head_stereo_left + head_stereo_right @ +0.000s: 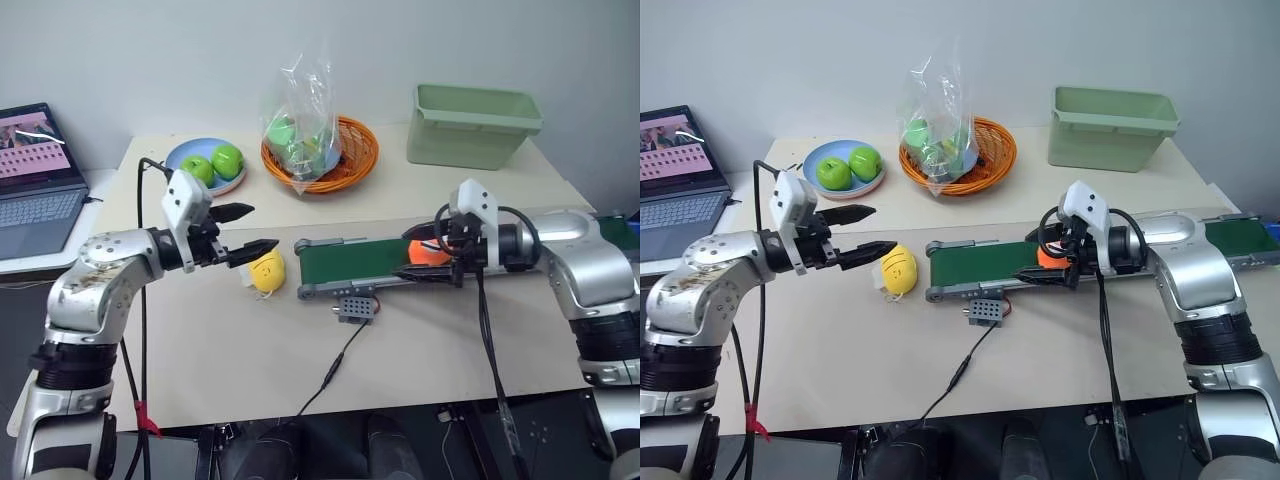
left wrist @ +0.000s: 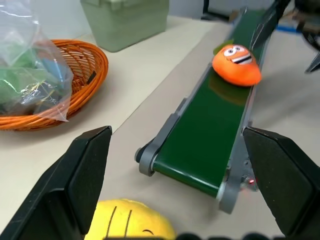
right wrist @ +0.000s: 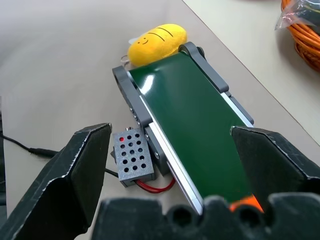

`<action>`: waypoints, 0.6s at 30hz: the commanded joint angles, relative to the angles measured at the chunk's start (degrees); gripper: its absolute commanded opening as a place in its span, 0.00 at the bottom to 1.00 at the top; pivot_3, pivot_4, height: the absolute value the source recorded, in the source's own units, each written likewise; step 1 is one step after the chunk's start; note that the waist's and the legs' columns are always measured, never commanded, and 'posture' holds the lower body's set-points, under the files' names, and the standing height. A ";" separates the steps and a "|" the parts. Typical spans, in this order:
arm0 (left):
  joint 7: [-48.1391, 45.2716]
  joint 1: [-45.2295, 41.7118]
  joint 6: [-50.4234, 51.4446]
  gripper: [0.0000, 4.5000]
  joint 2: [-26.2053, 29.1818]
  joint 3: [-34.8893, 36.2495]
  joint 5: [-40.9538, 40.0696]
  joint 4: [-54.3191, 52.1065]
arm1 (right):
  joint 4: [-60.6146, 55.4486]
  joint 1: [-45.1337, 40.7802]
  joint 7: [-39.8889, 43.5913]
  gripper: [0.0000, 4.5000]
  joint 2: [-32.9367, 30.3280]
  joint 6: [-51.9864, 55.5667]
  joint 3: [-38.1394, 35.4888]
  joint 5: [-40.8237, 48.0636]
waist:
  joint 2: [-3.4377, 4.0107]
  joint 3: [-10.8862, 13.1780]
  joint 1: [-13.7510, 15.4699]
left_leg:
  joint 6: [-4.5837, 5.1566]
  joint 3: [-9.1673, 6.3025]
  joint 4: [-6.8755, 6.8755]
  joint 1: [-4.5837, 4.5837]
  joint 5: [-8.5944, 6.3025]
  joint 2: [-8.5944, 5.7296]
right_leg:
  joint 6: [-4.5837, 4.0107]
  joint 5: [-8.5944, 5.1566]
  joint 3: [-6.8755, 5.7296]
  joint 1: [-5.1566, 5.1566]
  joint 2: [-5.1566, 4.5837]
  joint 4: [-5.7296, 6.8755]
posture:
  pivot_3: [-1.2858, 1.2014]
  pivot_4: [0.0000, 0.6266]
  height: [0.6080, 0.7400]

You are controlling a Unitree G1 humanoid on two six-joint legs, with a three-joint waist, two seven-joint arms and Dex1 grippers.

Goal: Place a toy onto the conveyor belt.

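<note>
Our left gripper (image 1: pixel 243 229) spread wide and empty above the table, yellow toy (image 1: pixel 268 271) just beside the belt's end, conveyor belt (image 1: pixel 355 262) bearing the orange toy (image 2: pixel 236 65), our right gripper (image 1: pixel 438 258) wide open, straddling that toy.

The orange toy (image 2: pixel 236 65), rounded with a cartoon face, lies on its side on the conveyor belt (image 1: pixel 360 262), near its middle. The belt is long, narrow, dark green, grey-framed, flat on the table.
</note>
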 commanded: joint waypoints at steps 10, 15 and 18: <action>2.24 2.03 7.59 0.99 0.72 4.85 -8.96 -7.34 | -4.20 -1.56 2.58 1.00 -2.89 1.36 -3.87 4.20 | 0.00 0.00 0.09 | 0.02 0.02 -0.01 0.07 -0.02 0.02 | -0.01 0.00 0.03 0.06 0.01 0.02 | 0.52 0.24 1.00; 2.54 1.33 8.74 0.99 0.97 4.78 -10.44 -7.68 | -4.49 -1.95 3.00 1.00 -2.82 1.83 -3.95 4.67 | 0.00 0.00 0.13 | 0.00 0.02 0.00 0.04 -0.01 0.02 | -0.01 0.00 0.03 0.05 0.00 -0.05 | 0.52 0.24 1.00; 2.99 0.68 9.12 0.99 1.01 5.04 -10.91 -7.36 | -4.43 -2.06 2.90 1.00 -2.66 1.98 -4.17 4.89 | -0.01 0.00 0.14 | 0.00 0.03 -0.01 0.05 -0.01 0.02 | -0.01 0.00 0.03 0.05 0.01 -0.05 | 0.52 0.24 1.00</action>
